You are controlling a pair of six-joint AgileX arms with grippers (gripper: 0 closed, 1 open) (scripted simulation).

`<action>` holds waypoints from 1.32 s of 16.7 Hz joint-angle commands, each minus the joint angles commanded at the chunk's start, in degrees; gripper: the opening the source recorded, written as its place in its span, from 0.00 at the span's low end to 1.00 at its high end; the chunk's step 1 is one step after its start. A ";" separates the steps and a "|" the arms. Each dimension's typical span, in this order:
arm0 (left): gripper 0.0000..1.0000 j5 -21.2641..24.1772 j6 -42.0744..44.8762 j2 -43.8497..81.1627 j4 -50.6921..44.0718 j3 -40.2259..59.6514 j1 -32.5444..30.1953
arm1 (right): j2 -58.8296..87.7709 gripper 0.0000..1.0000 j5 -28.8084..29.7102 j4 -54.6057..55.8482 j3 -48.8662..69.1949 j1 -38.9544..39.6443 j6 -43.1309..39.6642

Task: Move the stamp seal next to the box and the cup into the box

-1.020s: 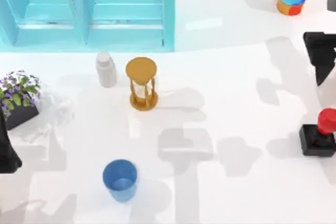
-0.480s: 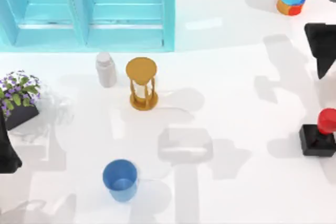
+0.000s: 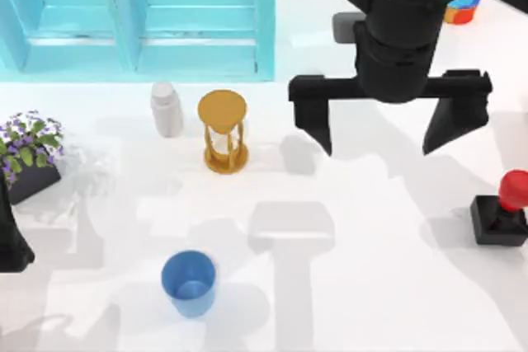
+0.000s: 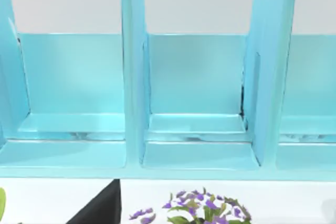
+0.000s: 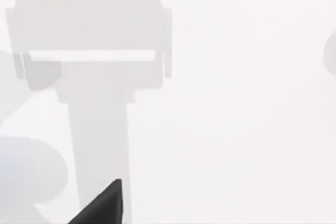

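The stamp seal (image 3: 502,210), a black block with a red knob, stands at the table's right edge. Toward the front left, the blue cup (image 3: 189,283) sits upright. The turquoise box (image 3: 266,18) with open compartments fills the back left, and its compartments (image 4: 195,129) face the left wrist camera. My right gripper (image 3: 378,151) hangs open high over the table's middle right, left of the stamp seal and holding nothing; one of its fingertips (image 5: 103,206) shows above bare table. My left gripper (image 3: 10,241) rests at the left edge.
A golden hourglass (image 3: 223,131) and a white bottle (image 3: 166,109) stand in front of the box. A flower pot (image 3: 30,157) sits at the left edge. The striped cylinder (image 3: 464,7) at the back right is partly covered by my right arm.
My right arm has swung in from the right edge to hang over the table's middle right. The stamp seal, the cup and the left arm have not moved.
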 joint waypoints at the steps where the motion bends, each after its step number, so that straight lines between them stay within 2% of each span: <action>1: 1.00 0.00 0.00 0.00 0.00 0.00 0.00 | 2.29 1.00 -0.01 0.57 1.61 3.97 4.11; 5: 1.00 0.00 0.00 0.00 0.00 0.00 0.00 | 9.84 1.00 -0.02 3.33 7.20 17.68 18.18; 8: 1.00 0.00 0.00 0.00 0.00 0.00 0.00 | 12.52 1.00 0.06 4.97 9.25 22.67 23.15; 15: 1.00 0.00 0.00 0.00 0.00 0.00 0.00 | 12.72 1.00 0.07 5.99 8.38 23.04 23.53; 22: 1.00 0.00 0.00 0.00 0.00 0.00 0.00 | 14.40 1.00 0.09 19.42 -3.08 23.19 23.70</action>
